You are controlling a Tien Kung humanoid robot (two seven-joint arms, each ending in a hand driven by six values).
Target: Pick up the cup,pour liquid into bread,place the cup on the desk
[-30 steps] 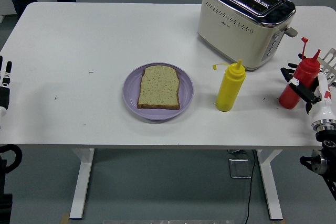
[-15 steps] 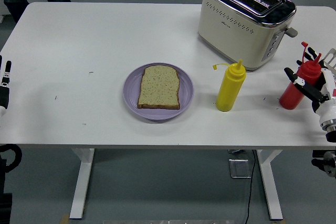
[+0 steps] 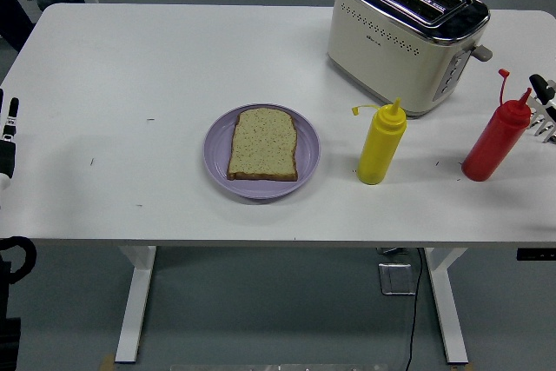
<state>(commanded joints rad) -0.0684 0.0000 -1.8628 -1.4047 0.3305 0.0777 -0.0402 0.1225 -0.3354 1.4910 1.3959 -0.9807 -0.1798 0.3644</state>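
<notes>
Right hand [image 3: 544, 109] sits at the edge beside the red bottle [image 3: 495, 141], finger state unclear.

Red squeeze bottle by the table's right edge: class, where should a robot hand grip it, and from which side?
Grip the red bottle around its wide, upright body, below the narrow nozzle, coming from the right, probably; the yellow bottle stands to its left.
</notes>
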